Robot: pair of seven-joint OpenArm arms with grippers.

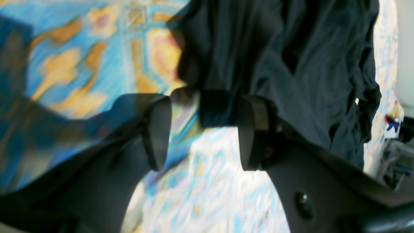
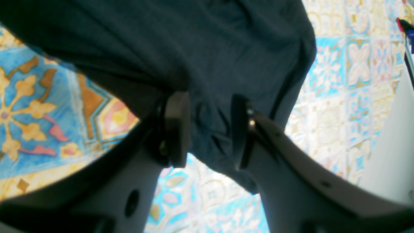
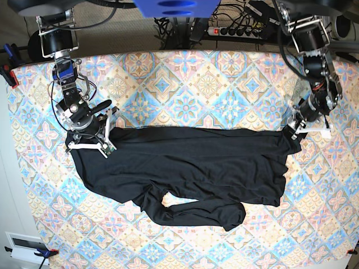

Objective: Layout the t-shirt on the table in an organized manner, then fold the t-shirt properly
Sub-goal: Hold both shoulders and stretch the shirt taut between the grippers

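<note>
The black t-shirt (image 3: 185, 162) lies spread across the patterned table (image 3: 207, 84), its top edge running between both grippers and a sleeve folded under at the front. My right gripper (image 3: 87, 141) is at the shirt's left corner. In the right wrist view, creased t-shirt (image 2: 194, 48) fabric lies below that gripper's open, empty fingers. My left gripper (image 3: 293, 130) is at the shirt's right corner. The left wrist view shows this gripper (image 1: 202, 129) partly open, with a bit of the t-shirt (image 1: 291, 64) edge at the tips and the table (image 1: 210, 181) visible between the fingers.
A power strip (image 3: 241, 31) and cables lie behind the table's far edge. Red and blue clamps (image 3: 8, 73) pin the cloth at the left edge. A white box (image 3: 25, 244) sits at the front left corner.
</note>
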